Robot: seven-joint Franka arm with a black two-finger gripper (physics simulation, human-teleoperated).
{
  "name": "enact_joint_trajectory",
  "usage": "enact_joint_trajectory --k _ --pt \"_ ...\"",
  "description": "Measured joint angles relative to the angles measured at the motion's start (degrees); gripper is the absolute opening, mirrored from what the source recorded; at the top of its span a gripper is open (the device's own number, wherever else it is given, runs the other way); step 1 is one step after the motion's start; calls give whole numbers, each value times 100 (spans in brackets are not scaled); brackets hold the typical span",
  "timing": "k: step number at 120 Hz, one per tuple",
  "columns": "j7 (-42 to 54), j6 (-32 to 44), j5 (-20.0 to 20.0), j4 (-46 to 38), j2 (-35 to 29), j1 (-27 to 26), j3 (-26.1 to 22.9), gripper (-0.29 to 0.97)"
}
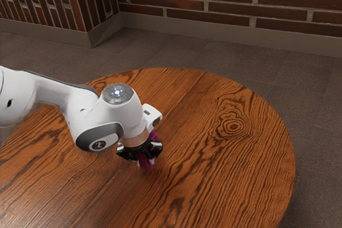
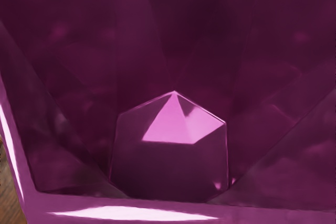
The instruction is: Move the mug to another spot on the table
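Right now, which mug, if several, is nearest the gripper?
A single mug is visible: the glossy purple one, directly under the gripper, on the round wooden table.

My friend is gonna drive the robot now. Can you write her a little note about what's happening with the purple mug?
Gripper: down low on the mug; whether it is gripping cannot be told from here.
Mug: purple, under the hand, on the round wooden table, toward the exterior view's left. The wrist view looks straight down into its inside.
Done: the hand is at the mug.
Left: check the grip, lift, carry the mug to another spot on the table, set it down, let go.
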Motion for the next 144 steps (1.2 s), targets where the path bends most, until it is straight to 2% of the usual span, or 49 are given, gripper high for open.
enact_joint_trajectory --k 40,49,58,64,70,109,144 --pt "-54 -113 675 292 78 -406 607 11" --pt "-62 -121 791 477 262 -238 645 11" --pt "-62 -126 861 687 474 271 650 11" --pt "-55 -129 894 826 609 604 652 11" --pt "-48 -131 913 931 693 722 652 10" --pt "-6 -137 968 1621 1365 648 649 11" --pt "14 -139 965 1775 1712 569 649 11"
